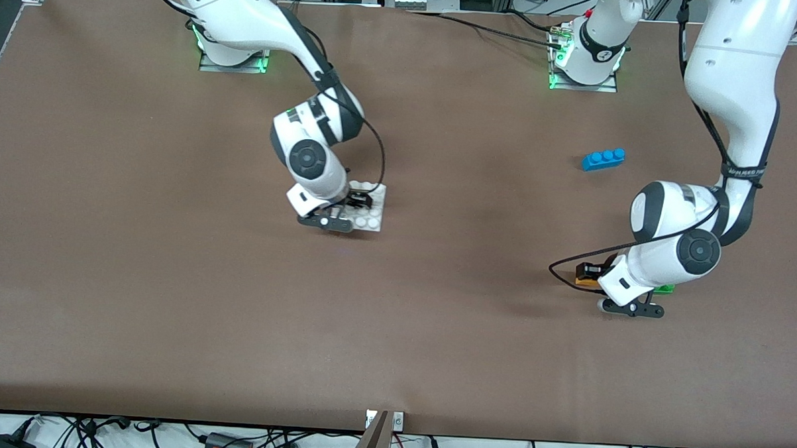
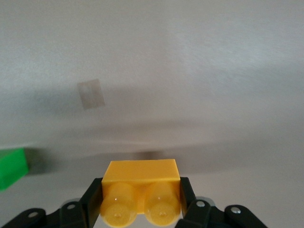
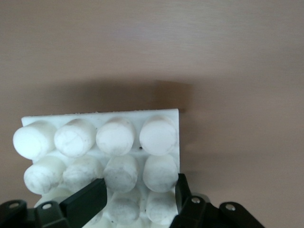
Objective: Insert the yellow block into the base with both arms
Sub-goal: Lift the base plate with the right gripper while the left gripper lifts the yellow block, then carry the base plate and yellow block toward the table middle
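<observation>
The yellow block (image 1: 583, 279) is between the fingers of my left gripper (image 1: 590, 274), low over the table toward the left arm's end. In the left wrist view the gripper (image 2: 141, 199) is shut on the block (image 2: 141, 172), a black finger on each short side and the two studs facing the camera. The white base (image 1: 370, 210) is just over the table near the middle. My right gripper (image 1: 355, 202) is holding it. In the right wrist view the gripper (image 3: 135, 197) is shut on the base (image 3: 102, 135), one finger among the studs and one at the base's edge.
A green brick (image 1: 665, 288) lies right beside the left gripper, and it also shows in the left wrist view (image 2: 12, 167). A blue three-stud brick (image 1: 603, 159) lies farther from the front camera, toward the left arm's base. The table's front edge (image 1: 391, 428) is well off.
</observation>
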